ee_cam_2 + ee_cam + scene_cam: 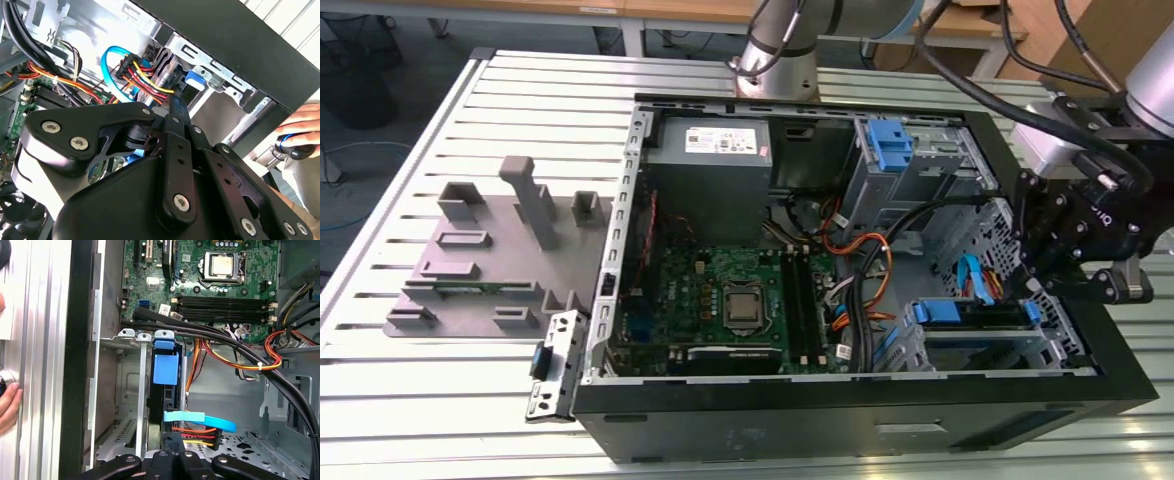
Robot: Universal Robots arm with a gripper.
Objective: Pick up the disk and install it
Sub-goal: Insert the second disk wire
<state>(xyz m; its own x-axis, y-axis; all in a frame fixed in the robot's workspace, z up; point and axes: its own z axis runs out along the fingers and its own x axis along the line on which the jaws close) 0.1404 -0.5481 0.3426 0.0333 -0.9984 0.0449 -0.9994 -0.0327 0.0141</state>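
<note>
- An open computer case (854, 420) lies on its side on a slatted metal table (400, 420), its green circuit board (720, 290) facing up.
- The gripper (1067, 285) hangs over the drive bays at the case's corner on the exterior view's right, its black linkage reaching down into the bay area.
- The disk (970, 313) sits edge-up in a slot of the metal drive cage (127, 390), its blue carrier tab (165, 367) showing at the cage's open end in the first wrist view.
- In the second wrist view the gripper (175, 102) narrows to a point right at the disk's cabled end, beside the blue tab (194, 80); whether its fingers are together or apart I cannot tell.
- A light blue flat cable (200, 418) and a bundle of red, yellow and orange wires (197, 435) plug in at that end.
- A grey power supply box (711, 148) sits at the case's far side.
- A person's hand (300, 125) rests outside the case wall.
- A grey plastic fixture (494, 250) lies on the table at the exterior view's left.
</note>
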